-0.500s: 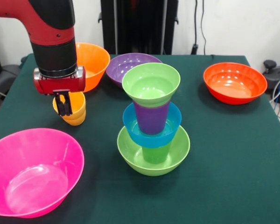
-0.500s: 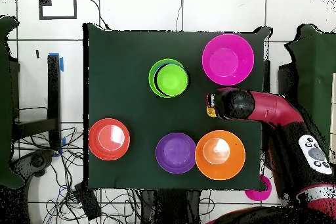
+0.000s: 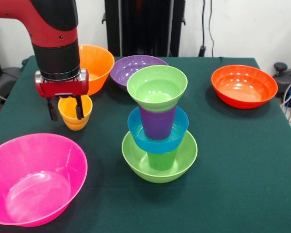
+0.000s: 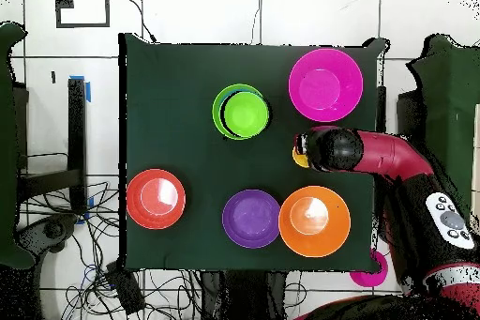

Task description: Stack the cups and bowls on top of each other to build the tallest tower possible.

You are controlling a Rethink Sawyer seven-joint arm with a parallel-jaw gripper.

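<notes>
Glossy tower point(image 3: 158, 131) at frame centre: lime-green bowl point(image 3: 159, 158), green cup point(image 3: 161, 159), blue bowl point(image 3: 158, 131), purple cup point(image 3: 157, 122), small green bowl point(image 3: 157, 88) topmost, mouth up. Long axis vertical, leaning slightly. Left of centre, gripper point(image 3: 65, 108) with fingers spread, one left of the upright yellow-orange cup point(image 3: 75, 112), the other in front of it. Open green cloth to the tower's right and below. Pink bowl point(image 3: 34, 178) near the lower-left table edge point(image 3: 262, 194).

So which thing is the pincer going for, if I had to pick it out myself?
Start at the red and black arm and follow it down to the pincer. By its fingers stands the yellow-orange cup, just in front of the big orange bowl. It is the only cup standing alone, narrower than any bowl.
</notes>
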